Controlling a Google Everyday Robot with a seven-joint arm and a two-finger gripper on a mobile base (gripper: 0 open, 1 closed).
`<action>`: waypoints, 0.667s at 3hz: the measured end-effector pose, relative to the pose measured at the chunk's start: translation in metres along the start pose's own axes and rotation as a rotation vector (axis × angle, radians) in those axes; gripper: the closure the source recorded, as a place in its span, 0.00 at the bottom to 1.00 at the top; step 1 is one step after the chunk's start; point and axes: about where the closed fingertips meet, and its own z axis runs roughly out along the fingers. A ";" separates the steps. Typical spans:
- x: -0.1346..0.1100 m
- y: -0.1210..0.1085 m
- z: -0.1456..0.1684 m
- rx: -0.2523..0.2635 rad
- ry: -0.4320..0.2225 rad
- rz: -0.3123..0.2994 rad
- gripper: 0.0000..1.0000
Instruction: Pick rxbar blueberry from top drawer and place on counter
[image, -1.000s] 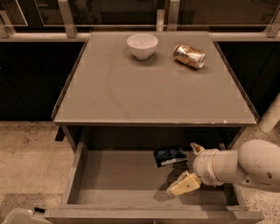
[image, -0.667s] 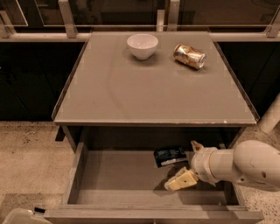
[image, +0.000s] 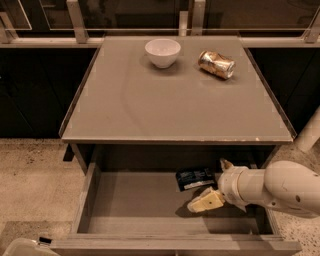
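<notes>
rxbar blueberry (image: 192, 179) lies flat in the top drawer (image: 130, 200), at about 2 o'clock from the drawer's centre, close to the back wall. It hasn't moved over the last second: same spot, same angle.

What has changed is the gripper (image: 211, 183). It has crept a little toward 10 o'clock, so the lower finger (image: 205, 201) now sits nearer the bar's front edge. Read: still closing in for the grasp, no pick yet. The place on the counter (image: 165, 115) is all still to do.

Tool state: jaws spread wide, holding nothing. One finger tip shows at 12 o'clock of the wrist and the other at 8 o'clock. The bar's right end looks to fall between them. Can't tell if either finger touches the wrapper.

Arm (image: 280, 187) reaches in from 3 o'clock, low and roughly level, wrist inside the drawer below the counter's front edge.

On the counter, a white bowl (image: 162, 52) at 11 o'clock and a tipped gold can (image: 216, 64) at 1 o'clock, both near the back; the front half looks usable for the drop.
</notes>
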 end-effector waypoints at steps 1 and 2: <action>-0.004 0.004 0.013 -0.039 0.006 -0.017 0.00; -0.006 0.005 0.031 -0.059 0.009 -0.018 0.00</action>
